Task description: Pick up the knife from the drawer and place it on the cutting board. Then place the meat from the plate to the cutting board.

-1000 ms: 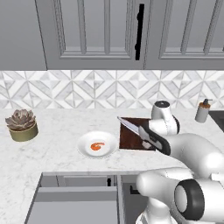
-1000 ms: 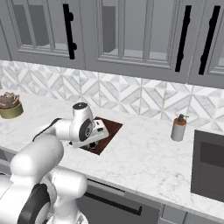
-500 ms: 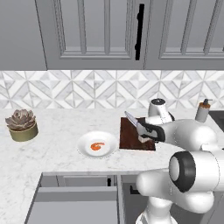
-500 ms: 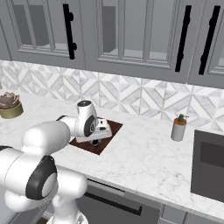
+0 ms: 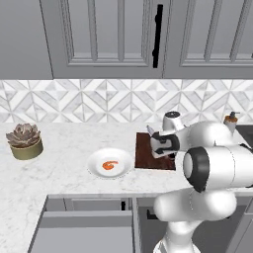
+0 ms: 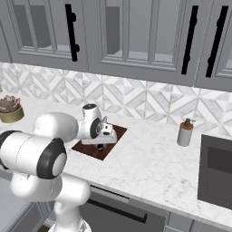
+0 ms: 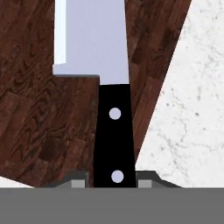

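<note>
My gripper (image 7: 114,181) is shut on the black handle of the knife (image 7: 114,131). The broad silver blade (image 7: 92,39) points away from the hand, low over the dark reddish-brown cutting board (image 7: 35,109). Whether the knife touches the wood I cannot tell. In the left base view the gripper (image 5: 160,146) hovers over the cutting board (image 5: 146,158). To the board's left stands the white plate (image 5: 96,160) with the orange-red meat (image 5: 109,165) on it. The drawer (image 5: 84,232) stands open below the counter's front edge. From the right side, the gripper (image 6: 105,133) sits above the board (image 6: 90,147).
A potted succulent (image 5: 23,141) stands at the far left of the marble counter. A soap bottle (image 6: 184,132) stands right of the board, with a dark recessed basin (image 6: 217,170) beyond it. Grey wall cabinets with black handles (image 5: 158,34) hang above.
The hand has carried the knife a little left and farther onto the cutting board and lowered it, with the arm's elbow folding in. Plate, meat and drawer have not moved.
</note>
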